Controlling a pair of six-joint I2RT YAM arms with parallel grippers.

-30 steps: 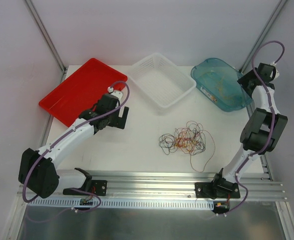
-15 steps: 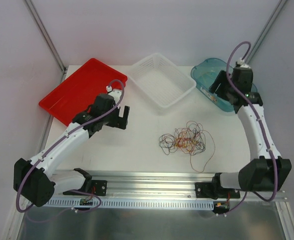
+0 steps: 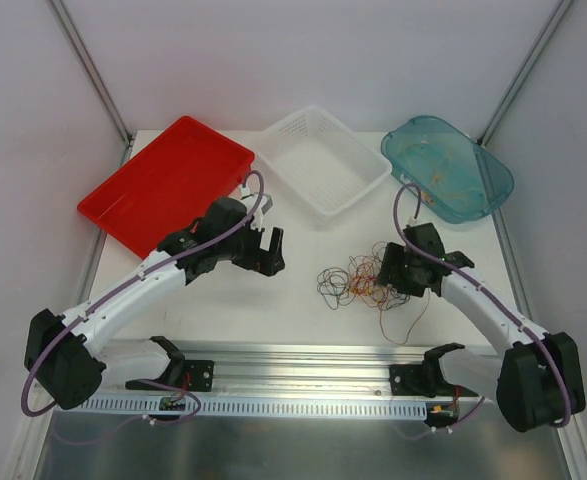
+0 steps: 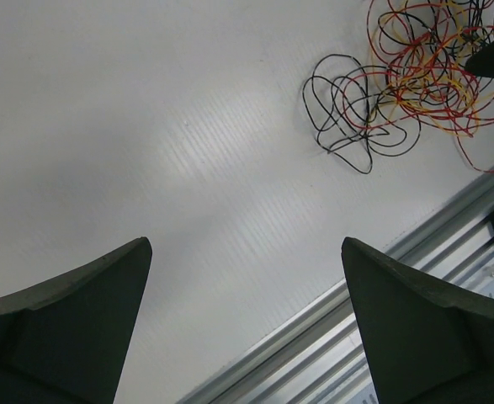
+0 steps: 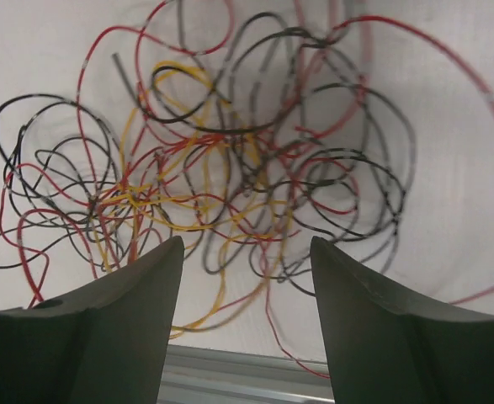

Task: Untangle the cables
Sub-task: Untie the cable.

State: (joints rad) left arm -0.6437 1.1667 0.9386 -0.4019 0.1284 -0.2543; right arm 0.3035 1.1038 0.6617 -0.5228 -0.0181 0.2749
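Cables: a loose tangle of very thin red, yellow-orange and black wires (image 3: 363, 281) lies on the white desk (image 3: 223, 300), right of centre and a little toward the near edge.
Tangle shape: many overlapping loops. The black loops reach out on the left side, and red and yellow strands crowd the middle (image 5: 221, 198).
Stray strand: one thin loop trails from the tangle's right side toward the near edge and stops short of the metal rail (image 3: 303, 358).
Right claw: the right claw (image 3: 387, 272) is at the right edge of the tangle. In the right wrist view its dark fingers stand apart (image 5: 245, 252) with the wires seen past them and nothing pinched between them.
Left claw: the left claw (image 3: 269, 252) is over bare desk to the left of the tangle, well apart from it. Its fingers are spread wide and hold nothing (image 4: 245, 248). In the left wrist view the wires (image 4: 398, 80) sit in the upper right corner.
Far left: a flat red plastic tray (image 3: 163, 180).
Far centre: a white plastic mesh basket (image 3: 323, 160).
Far right: a translucent teal plastic tub (image 3: 448, 165). Faint yellowish lines show inside it, too small to tell what they are.
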